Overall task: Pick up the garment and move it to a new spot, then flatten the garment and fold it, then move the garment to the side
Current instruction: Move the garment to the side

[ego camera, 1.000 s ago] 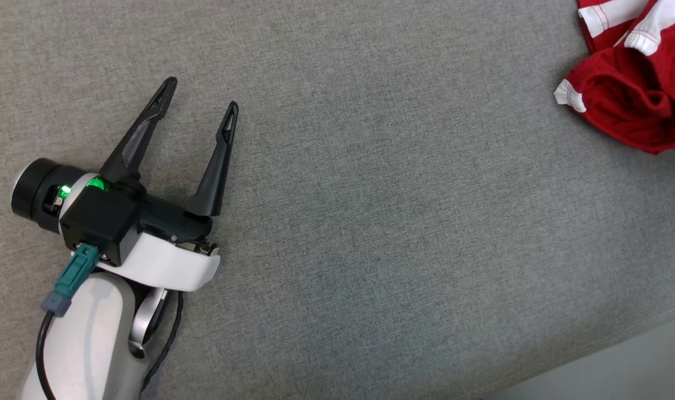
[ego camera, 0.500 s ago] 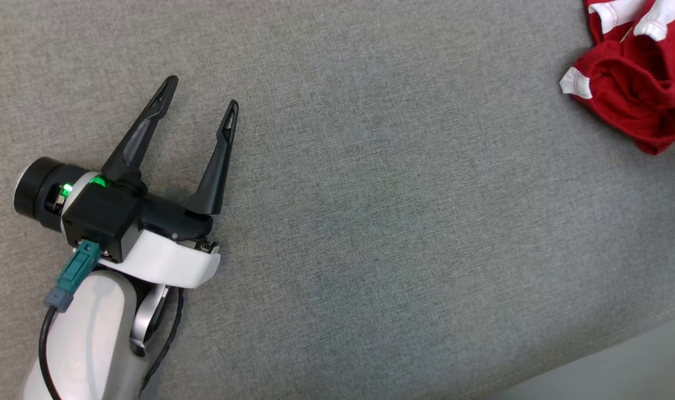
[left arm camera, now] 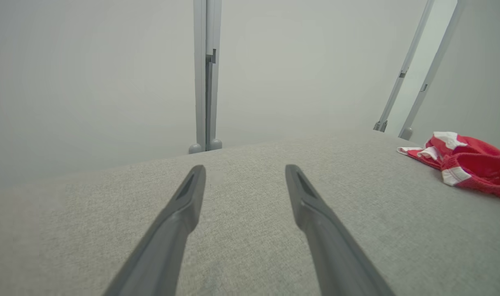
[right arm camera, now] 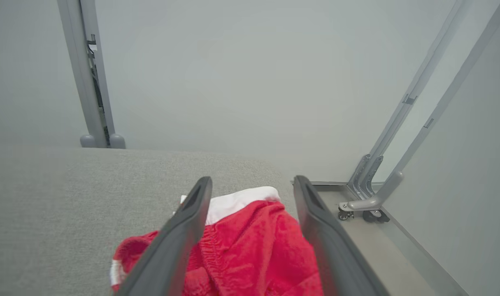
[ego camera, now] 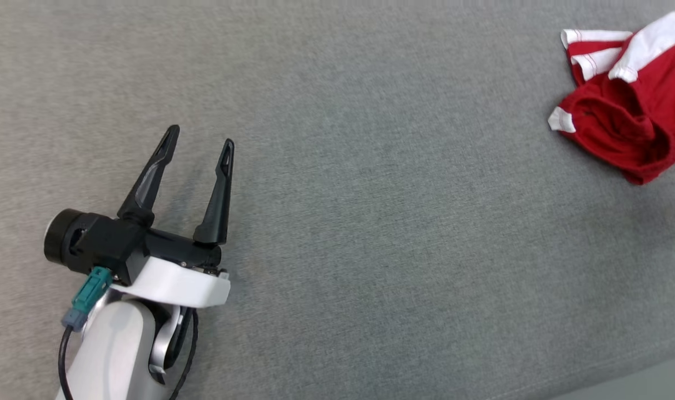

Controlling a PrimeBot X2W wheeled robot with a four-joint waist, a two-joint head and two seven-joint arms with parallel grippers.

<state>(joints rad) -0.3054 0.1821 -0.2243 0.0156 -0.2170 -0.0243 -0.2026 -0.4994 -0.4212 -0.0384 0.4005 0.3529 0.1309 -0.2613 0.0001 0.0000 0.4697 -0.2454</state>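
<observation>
The garment (ego camera: 620, 125) is a crumpled red piece with white trim, lying at the far right of the grey fabric surface (ego camera: 370, 222). My left gripper (ego camera: 200, 136) is rising over the surface at the lower left, open and empty, far from the garment. In the left wrist view the left gripper (left arm camera: 245, 168) points across bare fabric, with the garment (left arm camera: 472, 164) off to the right. In the right wrist view my right gripper (right arm camera: 253, 179) is open, and the garment (right arm camera: 250, 246) lies below and between its two fingers (right arm camera: 180, 234). Whether they touch the cloth I cannot tell.
The surface's near edge (ego camera: 648, 369) runs across the lower right corner, with pale floor beyond. Grey metal posts (left arm camera: 206, 82) stand behind the far edge. A slanted frame leg with a caster foot (right arm camera: 371, 213) stands just right of the garment.
The head camera has tilted, so the whole picture has slid down and more of the garment's top shows. The left wrist has turned slightly, hiding its green light. The left gripper stays open.
</observation>
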